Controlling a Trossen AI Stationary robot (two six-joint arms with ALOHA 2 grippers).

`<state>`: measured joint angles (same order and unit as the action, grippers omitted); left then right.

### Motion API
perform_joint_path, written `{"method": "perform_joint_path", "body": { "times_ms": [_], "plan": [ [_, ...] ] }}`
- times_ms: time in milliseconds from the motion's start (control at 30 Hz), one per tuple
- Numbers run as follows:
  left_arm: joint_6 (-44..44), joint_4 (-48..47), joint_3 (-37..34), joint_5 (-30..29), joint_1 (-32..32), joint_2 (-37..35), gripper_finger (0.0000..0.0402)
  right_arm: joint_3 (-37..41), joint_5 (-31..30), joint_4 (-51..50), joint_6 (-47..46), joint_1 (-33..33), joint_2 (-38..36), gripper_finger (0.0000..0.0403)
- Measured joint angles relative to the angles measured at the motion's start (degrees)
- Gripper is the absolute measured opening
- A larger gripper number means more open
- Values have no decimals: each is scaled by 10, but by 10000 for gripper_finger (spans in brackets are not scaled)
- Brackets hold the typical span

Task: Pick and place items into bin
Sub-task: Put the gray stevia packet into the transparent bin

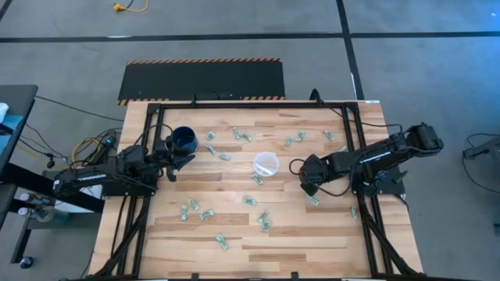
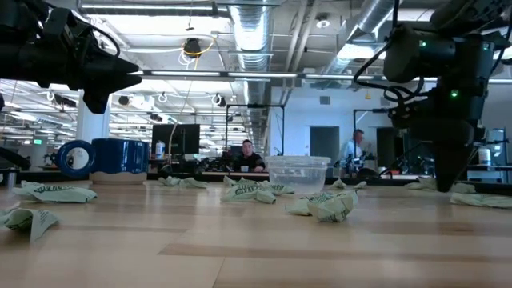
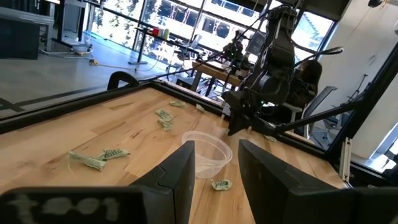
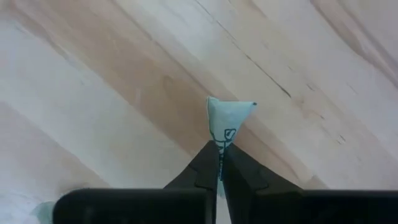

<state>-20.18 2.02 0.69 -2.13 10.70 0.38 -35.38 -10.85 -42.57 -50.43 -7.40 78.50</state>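
Note:
Many small pale green-and-white wrapped pieces (image 1: 262, 222) lie scattered flat on the wooden table (image 1: 234, 257). In the low view several pieces (image 2: 326, 205) lie in front of the cup. The clear plastic cup (image 1: 266, 164) stands upright near the table's middle and also shows in the low view (image 2: 298, 173) and the left wrist view (image 3: 205, 155). My right gripper (image 4: 219, 155) is just right of the cup (image 1: 303, 175), pointing down, shut on one piece (image 4: 229, 117). My left gripper (image 3: 216, 150) is open and raised by the blue mug (image 1: 185, 139) at the table's left. My right gripper pinches one wrapped piece between its two fingertips (image 4: 208, 163), coming from above and pointing down. The fingers are on one narrow end of the piece (image 4: 221, 140), and the rest fans out past the tips. Whether it still touches the table I cannot tell.
The dark blue mug (image 2: 120, 156) stands at the far left. A black metal frame (image 1: 234, 103) runs round the table's edges. More pieces lie near the far edge (image 1: 239, 134) and near edge (image 1: 223, 242). People sit and stand in the room beyond (image 2: 248, 154).

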Motion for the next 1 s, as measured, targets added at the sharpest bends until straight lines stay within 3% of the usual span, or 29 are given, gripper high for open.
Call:
{"method": "perform_joint_path", "body": {
  "times_ms": [267, 433, 633, 800, 1000],
  "plan": [
    [0, 0, 0, 0, 0, 0, 111, -88, -27, 22, 65, -1, -1, 2],
    [0, 0, 0, 0, 0, 0, 111, -127, -60, 143, 146, 13, -1, 3],
    [0, 0, 0, 0, 0, 0, 111, -131, -2, 291, 218, 66, 46, 2],
    [0, 0, 0, 0, 0, 0, 111, -130, 46, 305, 240, 97, 94, 4],
    [0, 0, 0, 0, 0, 0, 111, -130, 50, 344, 278, 100, 119, 9]
  ]
}}
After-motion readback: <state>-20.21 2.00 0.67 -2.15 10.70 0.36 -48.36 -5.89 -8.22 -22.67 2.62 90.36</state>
